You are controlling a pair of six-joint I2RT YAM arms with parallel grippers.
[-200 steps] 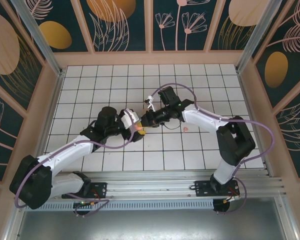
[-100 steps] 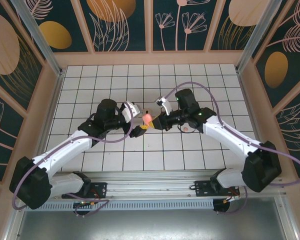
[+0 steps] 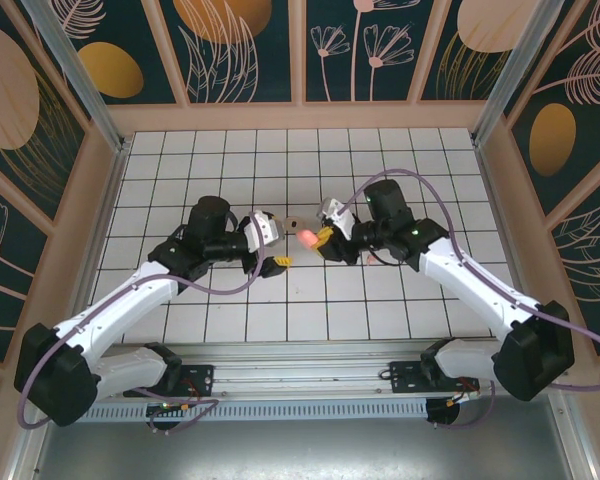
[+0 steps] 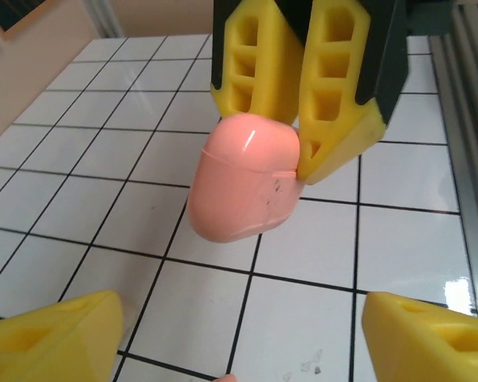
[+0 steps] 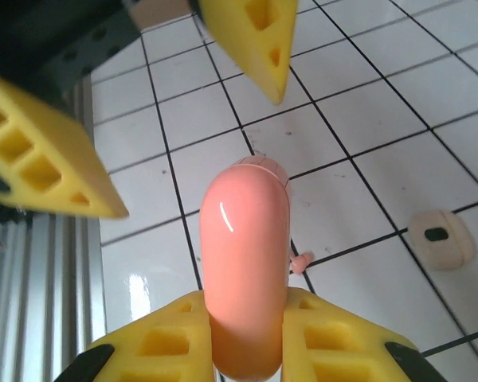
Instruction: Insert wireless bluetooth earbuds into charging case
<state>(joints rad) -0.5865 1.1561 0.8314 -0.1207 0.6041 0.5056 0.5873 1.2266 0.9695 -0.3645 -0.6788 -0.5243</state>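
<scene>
Half table (image 3: 380,150) open beyond right end effector (image 3: 320,238) clamping case (image 5: 243,263).

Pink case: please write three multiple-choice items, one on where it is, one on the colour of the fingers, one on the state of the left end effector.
1. Where is the case? A in a bowl; B held by the right end effector; C under a cloth.
2. What colour are the fingers? A yellow; B blue; C white.
3. The left end effector is: A shut on the case; B shut and empty; C open.

B, fingers clamp its sides; A, both wrist views show yellow; C, its fingers stand wide apart with nothing between.
</scene>
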